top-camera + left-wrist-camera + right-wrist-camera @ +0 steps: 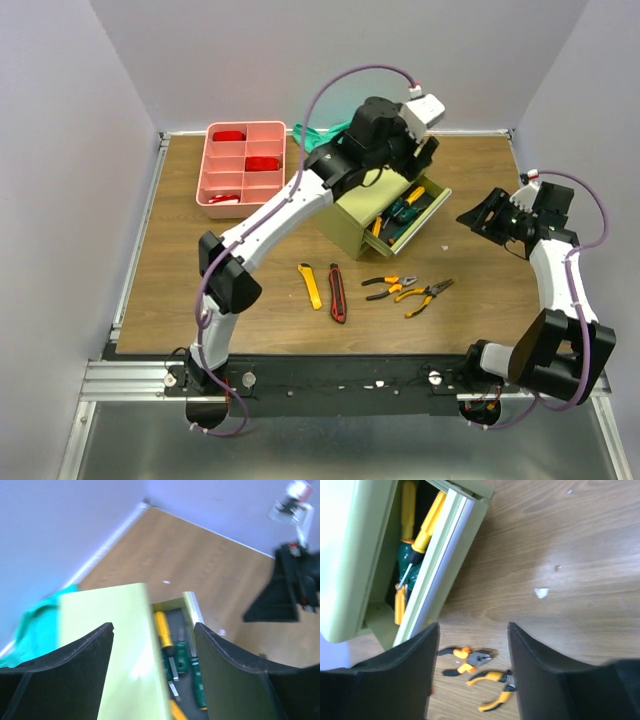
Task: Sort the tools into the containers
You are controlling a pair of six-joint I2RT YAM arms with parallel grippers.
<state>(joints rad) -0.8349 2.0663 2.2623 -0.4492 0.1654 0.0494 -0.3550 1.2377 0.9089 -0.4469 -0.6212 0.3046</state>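
The chest (pixel 355 228) sits mid-table, its drawer (pixel 425 212) standing open toward 4 o'clock with screwdrivers (pixel 427 522) inside, probably so it can take more. At its 6 o'clock the yellow knife (pixel 311 286), red-black knife (pixel 337 293) and two pliers (pixel 425 292) lie loose on open wood. The left gripper (pixel 153 627) hangs above the chest, spread wide and empty. The right gripper (pixel 472 626) is just as wide and bare, hovering at 3 o'clock clear of the drawer's edge. The pink tray (pixel 208 170) lies off at 10 o'clock.

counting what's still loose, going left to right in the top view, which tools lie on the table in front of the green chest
yellow utility knife → red-black utility knife → orange-handled pliers → yellow-handled pliers
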